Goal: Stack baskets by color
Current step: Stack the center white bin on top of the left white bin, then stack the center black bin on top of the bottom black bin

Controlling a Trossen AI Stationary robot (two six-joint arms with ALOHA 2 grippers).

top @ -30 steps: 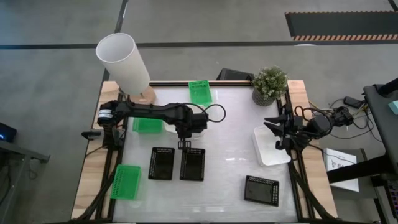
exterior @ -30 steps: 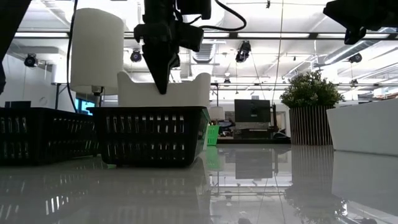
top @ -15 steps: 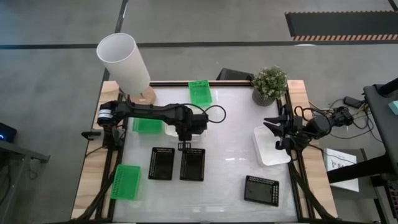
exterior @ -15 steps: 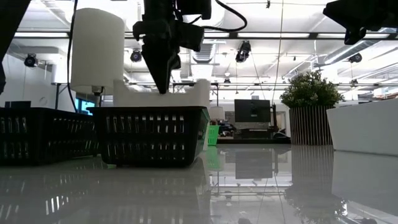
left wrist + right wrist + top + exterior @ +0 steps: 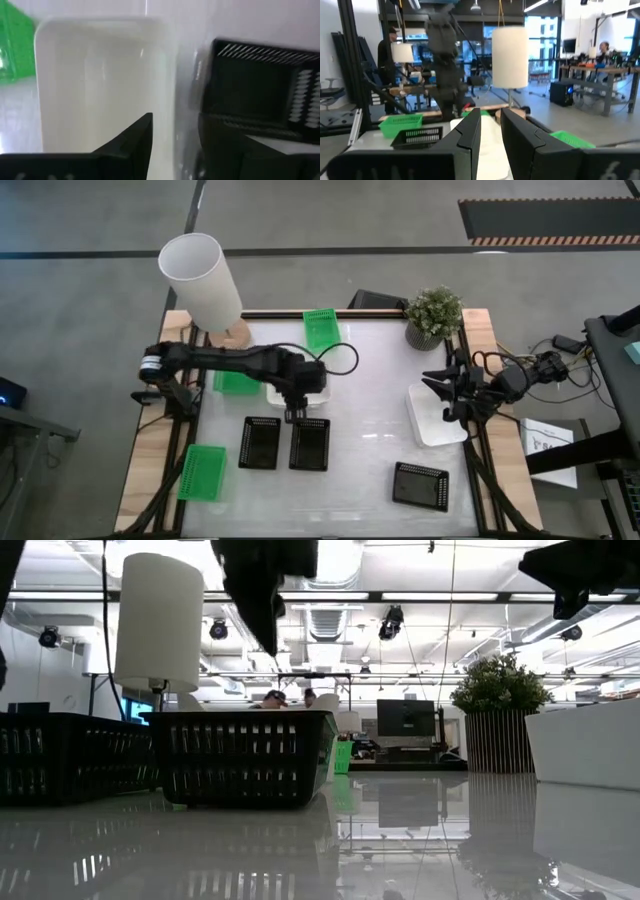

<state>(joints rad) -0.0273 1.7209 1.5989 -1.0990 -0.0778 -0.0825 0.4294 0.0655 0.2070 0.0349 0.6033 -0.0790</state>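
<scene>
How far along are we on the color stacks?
Done: no stack is visible; the green baskets and black baskets lie apart. In hand: the left gripper hangs open over a white basket. The right gripper waits above another white basket. Left: all the stacking.

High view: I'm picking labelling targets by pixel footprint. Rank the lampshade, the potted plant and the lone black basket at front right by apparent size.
1. Lampshade, clearly largest, though it stands tall, nearer the camera.
2. and 3. Black basket and potted plant look alike; not ranked.
</scene>
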